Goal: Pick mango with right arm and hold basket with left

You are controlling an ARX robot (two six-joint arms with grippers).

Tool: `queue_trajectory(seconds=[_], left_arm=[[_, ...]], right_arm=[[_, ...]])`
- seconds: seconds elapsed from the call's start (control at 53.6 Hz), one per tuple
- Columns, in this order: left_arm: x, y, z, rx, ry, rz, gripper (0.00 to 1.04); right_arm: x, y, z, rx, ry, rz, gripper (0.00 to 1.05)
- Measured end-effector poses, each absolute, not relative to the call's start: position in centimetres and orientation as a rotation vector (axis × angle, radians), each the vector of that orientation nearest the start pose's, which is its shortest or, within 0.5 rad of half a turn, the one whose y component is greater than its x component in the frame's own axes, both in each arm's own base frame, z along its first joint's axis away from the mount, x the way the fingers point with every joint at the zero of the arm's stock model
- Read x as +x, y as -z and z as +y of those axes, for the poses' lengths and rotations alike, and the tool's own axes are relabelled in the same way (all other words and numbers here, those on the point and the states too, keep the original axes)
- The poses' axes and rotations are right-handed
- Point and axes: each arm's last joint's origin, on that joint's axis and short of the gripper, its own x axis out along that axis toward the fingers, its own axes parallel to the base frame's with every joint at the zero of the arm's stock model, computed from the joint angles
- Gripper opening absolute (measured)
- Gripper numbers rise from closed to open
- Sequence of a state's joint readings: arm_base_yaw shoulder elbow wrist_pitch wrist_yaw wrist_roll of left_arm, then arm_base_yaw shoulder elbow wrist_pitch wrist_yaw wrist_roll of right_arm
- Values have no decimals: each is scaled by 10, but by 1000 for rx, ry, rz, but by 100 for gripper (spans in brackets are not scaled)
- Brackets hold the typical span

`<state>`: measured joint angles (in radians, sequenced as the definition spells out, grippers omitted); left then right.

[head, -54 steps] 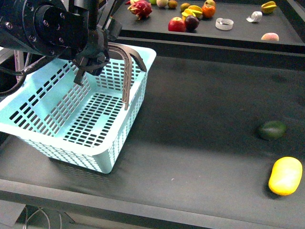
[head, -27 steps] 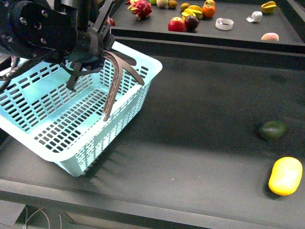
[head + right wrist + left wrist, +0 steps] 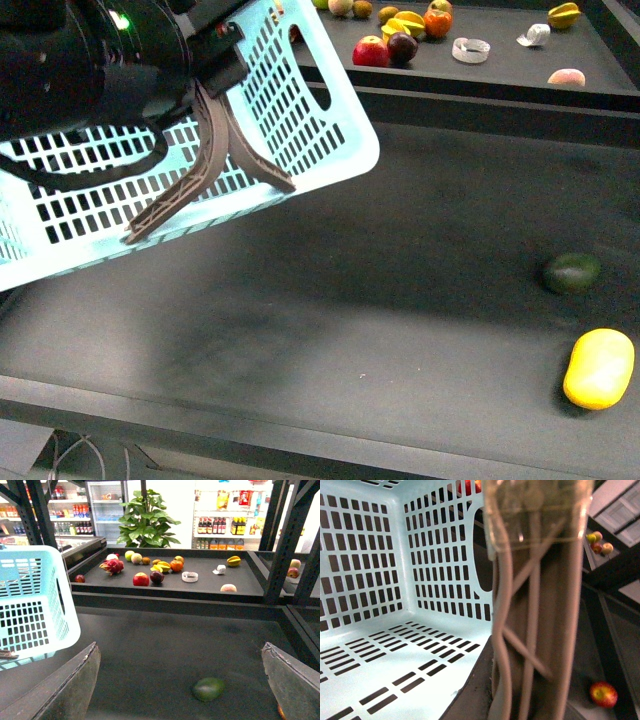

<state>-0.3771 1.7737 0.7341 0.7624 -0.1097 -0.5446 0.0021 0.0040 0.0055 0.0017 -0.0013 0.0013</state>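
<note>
Because the left gripper [image 3: 212,88] is closed on the two handles [image 3: 207,140], the basket [image 3: 345,150] hangs tilted in the upper left of the front view, clear of the table [image 3: 380,320]. This grip carries its full weight. The mango [image 3: 598,368] rests on the table in the lower right corner, just below the green fruit [image 3: 572,272] and apart from it. The right gripper [image 3: 180,675] has its jaws spread wide, holds nothing, and faces the green fruit. Judgement: the mango pick has not begun.

A grocery shop: bottle-stocked shelves [image 3: 216,527], a glass-door drinks fridge [image 3: 106,502] and a fruit display counter [image 3: 210,586].
</note>
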Motion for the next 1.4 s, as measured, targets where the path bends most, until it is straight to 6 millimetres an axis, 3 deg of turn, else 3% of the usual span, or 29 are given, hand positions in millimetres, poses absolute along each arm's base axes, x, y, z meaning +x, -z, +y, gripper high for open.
queue_trajectory(seconds=[0.205, 0.653, 1.399], left_arm=[[295, -150, -144, -369, 350, 311, 5], [278, -152, -177, -280, 549, 248, 5], [277, -140, -176, -171, 541, 254, 5]], right_arm=[[98, -165, 0, 1, -4, -4, 96], [98, -165, 0, 1, -4, -4, 96], [98, -165, 0, 1, -4, -3, 96]])
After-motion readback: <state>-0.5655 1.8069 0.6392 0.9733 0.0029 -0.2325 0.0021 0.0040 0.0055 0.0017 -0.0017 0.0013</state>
